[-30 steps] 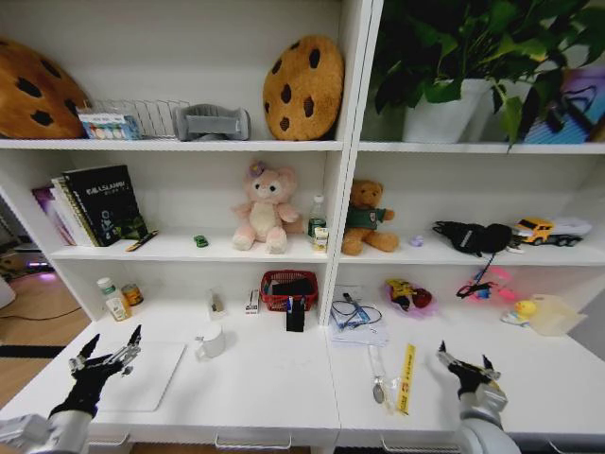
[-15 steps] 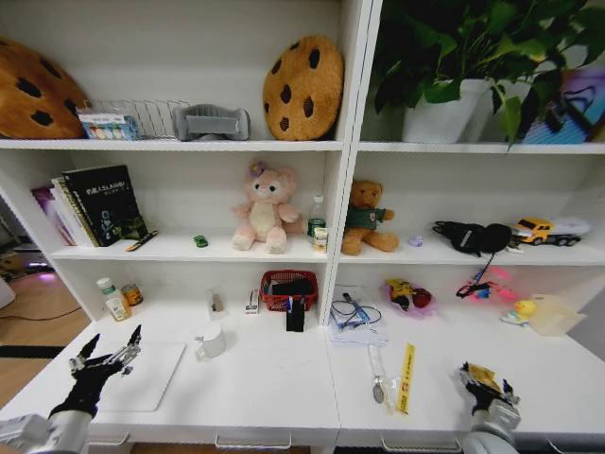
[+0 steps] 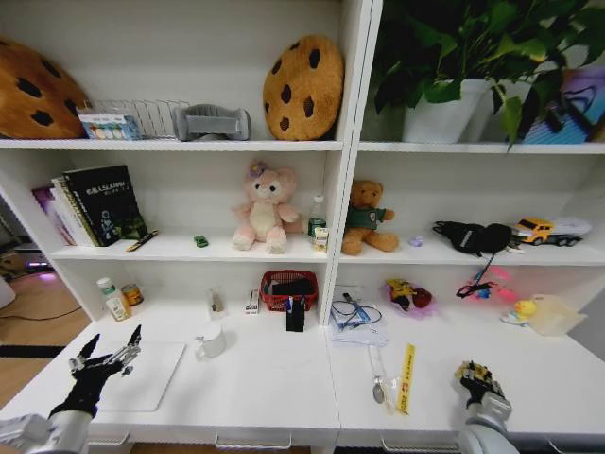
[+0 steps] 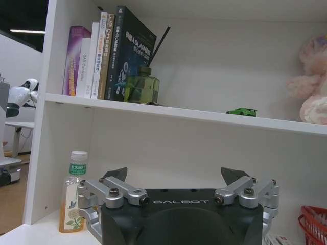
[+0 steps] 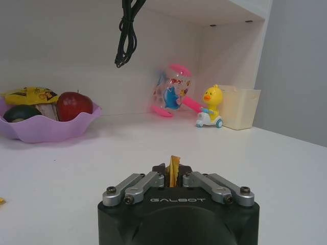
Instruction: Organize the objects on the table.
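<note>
My right gripper sits low over the white table near its front right edge, shut on a thin yellow piece that stands up between the fingers. At the front left my left gripper hovers open over the silver laptop, holding nothing; in its wrist view the fingertips stand wide apart. A tiny green toy and a black marker lie on the shelf above the table. A small jar stands beside a bottle at the back left.
A white mug, a red basket, a tangle of cables, a yellow strip and a purple fruit bowl lie mid-table. A duck toy and a cream box stand at the far right.
The right gripper has gone from open to shut, taking hold of the thin yellow piece, and shifted slightly right and down. The left arm has not moved.
</note>
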Robot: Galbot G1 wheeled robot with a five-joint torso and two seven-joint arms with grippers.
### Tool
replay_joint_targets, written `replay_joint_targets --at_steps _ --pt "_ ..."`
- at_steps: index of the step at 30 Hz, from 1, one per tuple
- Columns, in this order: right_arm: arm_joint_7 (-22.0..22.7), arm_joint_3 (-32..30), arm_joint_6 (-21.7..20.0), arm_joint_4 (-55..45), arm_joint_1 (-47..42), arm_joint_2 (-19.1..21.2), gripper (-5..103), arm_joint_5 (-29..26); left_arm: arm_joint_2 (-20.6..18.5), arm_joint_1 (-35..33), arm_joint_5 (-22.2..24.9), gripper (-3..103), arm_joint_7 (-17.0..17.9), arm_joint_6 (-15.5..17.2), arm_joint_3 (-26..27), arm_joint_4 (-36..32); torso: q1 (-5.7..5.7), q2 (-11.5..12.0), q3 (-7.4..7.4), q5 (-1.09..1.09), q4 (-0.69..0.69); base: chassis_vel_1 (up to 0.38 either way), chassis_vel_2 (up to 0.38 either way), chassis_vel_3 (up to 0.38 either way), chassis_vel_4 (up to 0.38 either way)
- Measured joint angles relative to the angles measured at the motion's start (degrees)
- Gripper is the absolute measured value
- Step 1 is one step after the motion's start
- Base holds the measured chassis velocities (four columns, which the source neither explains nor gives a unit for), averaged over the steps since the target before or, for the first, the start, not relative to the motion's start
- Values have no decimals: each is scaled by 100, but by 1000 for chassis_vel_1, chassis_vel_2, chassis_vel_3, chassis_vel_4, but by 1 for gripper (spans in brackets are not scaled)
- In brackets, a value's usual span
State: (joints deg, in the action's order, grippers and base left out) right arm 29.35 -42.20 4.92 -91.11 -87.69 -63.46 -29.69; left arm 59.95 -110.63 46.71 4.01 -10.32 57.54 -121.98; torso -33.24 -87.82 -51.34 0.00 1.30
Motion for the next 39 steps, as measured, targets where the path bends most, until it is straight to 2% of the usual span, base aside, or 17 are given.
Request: replay_joint_targets --at_steps 1,2,4,7,13,16,19,20,22,25,28,36,39 --pt "0 0 3 -24 0 -1 9 2 0 0 0 100 0 0 0 0 0 0 0 0 0 0 0 0 0" --pt "0 0 3 -24 0 -1 9 2 0 0 0 100 0 0 0 0 0 0 0 0 0 0 0 0 0" --pt "-4 28 7 -75 9 -15 1 29 0 0 0 100 0 0 0 0 0 0 0 0 0 0 0 0 0" --pt "-45 65 13 -159 35 -19 0 51 0 0 0 100 0 0 0 0 0 0 0 0 0 0 0 0 0" --pt "-334 297 156 -210 396 237 0 43 0 0 0 100 0 0 0 0 0 0 0 -1 0 0 0 0 0" --pt "-504 708 202 105 1097 580 0 52 0 0 0 100 1 0 0 0 0 0 0 0 0 0 0 0 0" --pt "-598 971 194 399 1626 714 0 53 0 0 0 100 1 0 0 0 0 1 -1 1 0 0 0 0 0" --pt "-598 971 194 399 1626 714 0 53 0 0 0 100 1 0 0 0 0 1 -1 1 0 0 0 0 0" --pt "-678 1282 184 857 2346 787 0 92 0 0 0 100 1 0 0 0 0 1 -1 0 -3 0 0 0 0" --pt "-735 1421 176 1283 2852 808 0 106 0 0 0 100 1 0 0 0 -1 1 -1 0 -4 0 0 0 0" --pt "-805 1532 195 1699 3193 831 0 125 0 0 0 100 1 0 0 0 0 1 -1 0 1 0 0 0 0" --pt "-968 2051 334 2697 4054 856 0 176 0 0 0 100 1 0 0 0 -1 1 -1 0 -1 0 0 0 0" --pt "-1034 2137 382 2838 4177 844 11 183 0 0 0 100 1 0 0 0 -1 1 0 0 -1 0 0 0 0"
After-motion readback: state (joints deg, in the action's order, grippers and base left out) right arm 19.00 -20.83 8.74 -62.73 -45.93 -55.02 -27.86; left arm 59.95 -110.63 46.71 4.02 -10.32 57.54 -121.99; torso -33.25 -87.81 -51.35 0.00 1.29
